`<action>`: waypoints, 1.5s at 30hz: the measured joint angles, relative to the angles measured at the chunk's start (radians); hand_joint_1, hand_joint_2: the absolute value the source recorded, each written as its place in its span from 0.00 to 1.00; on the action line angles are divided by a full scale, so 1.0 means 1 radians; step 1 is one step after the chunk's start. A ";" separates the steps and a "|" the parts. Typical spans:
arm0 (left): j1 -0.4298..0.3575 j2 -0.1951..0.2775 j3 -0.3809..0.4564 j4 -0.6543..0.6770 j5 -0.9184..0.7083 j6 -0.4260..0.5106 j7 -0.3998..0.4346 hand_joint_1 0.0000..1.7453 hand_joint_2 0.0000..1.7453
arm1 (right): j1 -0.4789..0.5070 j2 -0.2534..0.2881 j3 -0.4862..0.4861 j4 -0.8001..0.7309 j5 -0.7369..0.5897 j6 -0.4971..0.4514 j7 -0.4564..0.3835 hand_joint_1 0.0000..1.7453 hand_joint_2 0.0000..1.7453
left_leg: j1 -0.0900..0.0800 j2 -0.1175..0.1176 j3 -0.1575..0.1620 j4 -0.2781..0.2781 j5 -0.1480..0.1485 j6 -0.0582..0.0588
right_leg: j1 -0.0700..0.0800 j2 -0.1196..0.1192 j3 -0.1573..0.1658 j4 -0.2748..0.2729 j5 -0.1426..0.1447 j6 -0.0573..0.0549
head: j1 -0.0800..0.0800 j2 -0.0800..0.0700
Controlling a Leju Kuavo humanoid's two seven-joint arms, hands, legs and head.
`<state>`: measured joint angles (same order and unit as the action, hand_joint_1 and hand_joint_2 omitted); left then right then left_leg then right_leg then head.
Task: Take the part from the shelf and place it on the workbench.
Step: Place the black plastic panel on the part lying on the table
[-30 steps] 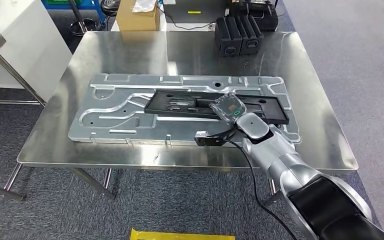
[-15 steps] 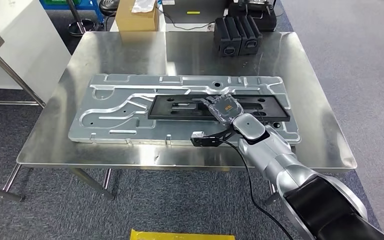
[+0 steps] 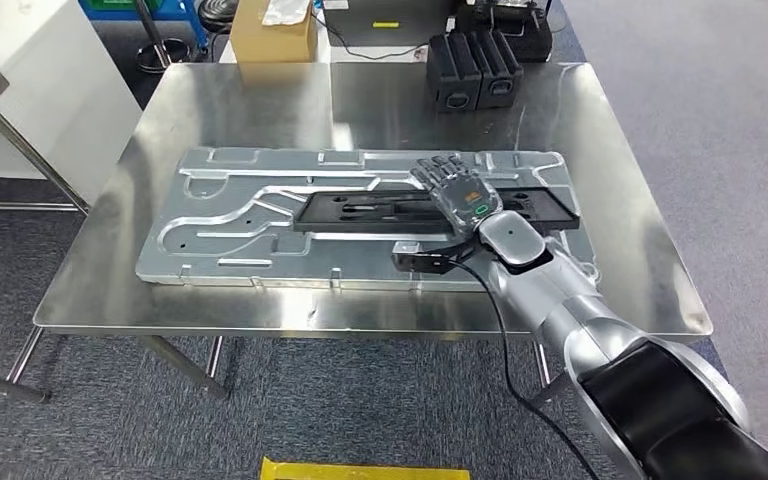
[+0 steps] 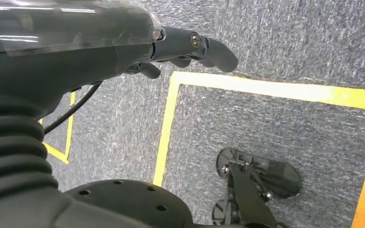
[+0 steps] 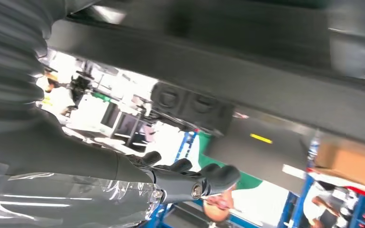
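Lying on the silver plate, the black part (image 3: 380,212) sits under the right hand (image 3: 457,191), whose fingers (image 3: 440,170) spread wide, holding nothing; its place on the plate is still being adjusted

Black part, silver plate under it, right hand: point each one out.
black part (image 3: 360,211), head view, on its flat left half.
silver plate (image 3: 222,211), head view, on its ribbed left section.
right hand (image 3: 457,187), head view, on the back of the hand.

head: high, facing down on workbench (image 3: 260,100) | left wrist: floor, close | right wrist: room behind workbench, mostly far
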<state>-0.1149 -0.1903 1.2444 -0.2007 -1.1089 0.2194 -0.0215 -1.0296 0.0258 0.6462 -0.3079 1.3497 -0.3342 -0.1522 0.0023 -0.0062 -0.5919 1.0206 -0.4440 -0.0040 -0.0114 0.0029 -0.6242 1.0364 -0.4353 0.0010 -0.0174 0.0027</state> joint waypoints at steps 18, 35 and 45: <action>-0.015 0.009 0.006 0.000 -0.007 0.016 -0.007 0.00 0.00 | -0.032 -0.042 -0.013 -0.002 -0.035 -0.031 0.008 0.00 1.00 | 0.007 0.002 0.008 -0.021 0.016 0.021 | 0.001 0.002 -0.020 0.037 -0.024 0.017 | -0.004 0.000; -0.029 0.013 0.006 0.000 -0.010 0.003 -0.005 0.00 0.00 | -0.043 -0.065 -0.040 -0.002 -0.050 -0.047 0.009 0.00 1.00 | 0.004 0.001 -0.088 0.172 -0.095 -0.023 | -0.011 -0.004 -0.019 0.000 0.023 -0.020 | -0.009 0.000; -0.040 0.017 0.006 0.000 -0.011 0.007 -0.024 0.00 0.00 | -0.055 -0.082 -0.064 -0.005 -0.058 -0.070 0.009 0.00 1.00 | -0.003 -0.001 0.070 -0.002 -0.063 -0.001 | -0.008 -0.005 -0.076 -0.008 0.098 0.014 | -0.008 0.000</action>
<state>-0.1549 -0.1731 1.2505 -0.2007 -1.1198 0.2263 -0.0458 -1.0842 -0.0558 0.5823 -0.3128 1.2922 -0.4038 -0.1436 -0.0009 -0.0071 -0.5219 1.0190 -0.5068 -0.0050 -0.0190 -0.0019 -0.6999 1.0285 -0.3372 0.0149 -0.0257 0.0025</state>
